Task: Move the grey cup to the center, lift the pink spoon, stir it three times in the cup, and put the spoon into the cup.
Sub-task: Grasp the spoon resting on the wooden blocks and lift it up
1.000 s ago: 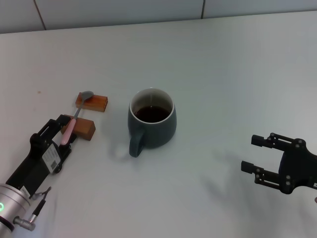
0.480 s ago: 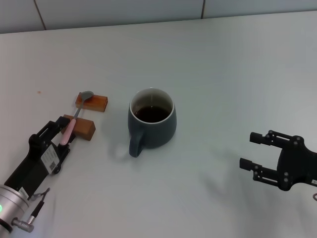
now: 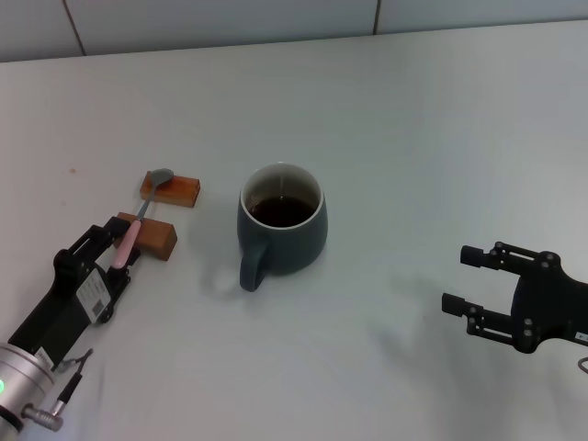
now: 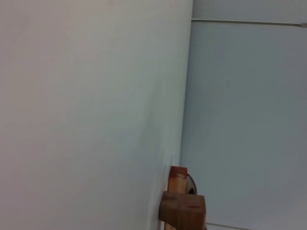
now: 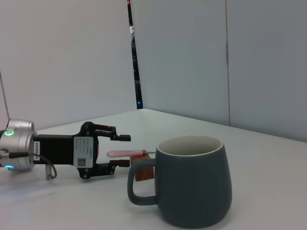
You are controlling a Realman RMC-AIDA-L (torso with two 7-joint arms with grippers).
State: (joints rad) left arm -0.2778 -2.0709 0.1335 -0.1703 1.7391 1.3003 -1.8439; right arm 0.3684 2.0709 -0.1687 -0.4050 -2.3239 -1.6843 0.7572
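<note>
Pink handle between its fingers, the left pincer (image 3: 118, 244) stands spread around the spoon (image 3: 138, 220), which lies bridged across two blocks (image 3: 158, 213) left of the cup (image 3: 282, 225). The cup sits mid-worktop (image 3: 413, 129), so the lifting step looks to be in hand; next the fingers must close on the handle and raise it level. The right pincer (image 3: 478, 289), also spread, waits well apart to the cup's right.

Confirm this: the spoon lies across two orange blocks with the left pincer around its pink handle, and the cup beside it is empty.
Not quite: the cup is not empty; the head view shows dark liquid in it. The rest holds: the spoon lies across the two blocks, and the left pincer is open around its pink handle.
</note>
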